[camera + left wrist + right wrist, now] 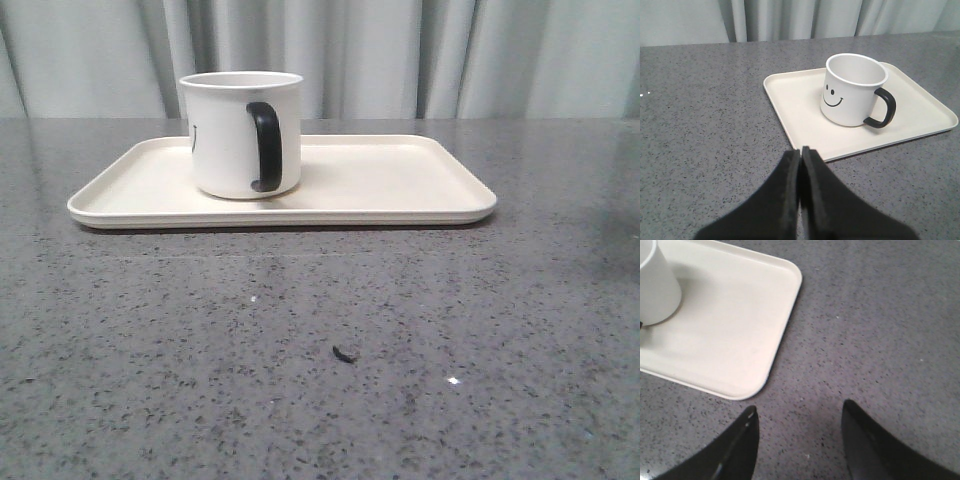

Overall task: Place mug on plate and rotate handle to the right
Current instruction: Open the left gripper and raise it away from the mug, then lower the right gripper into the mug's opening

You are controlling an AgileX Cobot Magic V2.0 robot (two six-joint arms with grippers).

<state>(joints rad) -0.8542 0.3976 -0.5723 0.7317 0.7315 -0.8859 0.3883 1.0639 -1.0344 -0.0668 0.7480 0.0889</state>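
Mug [240, 133] stands upright on the left half of the plate [400, 185], its handle [265, 147] turned toward the front camera and slightly right. Left gripper [801, 162] hangs over the grey table [480, 330] near the plate with fingers pressed together, holding nothing. Right gripper [799, 415] is spread wide and empty, just off a plate corner.

We see a grey speckled stone-look tabletop [320, 350] filling the foreground and running back to a straight far edge. Behind it hangs a pale grey-green curtain [450, 55] in vertical folds, closing off the whole background. The light is soft and even; we note small bright glints and one dark speck [344, 353] on the surface.
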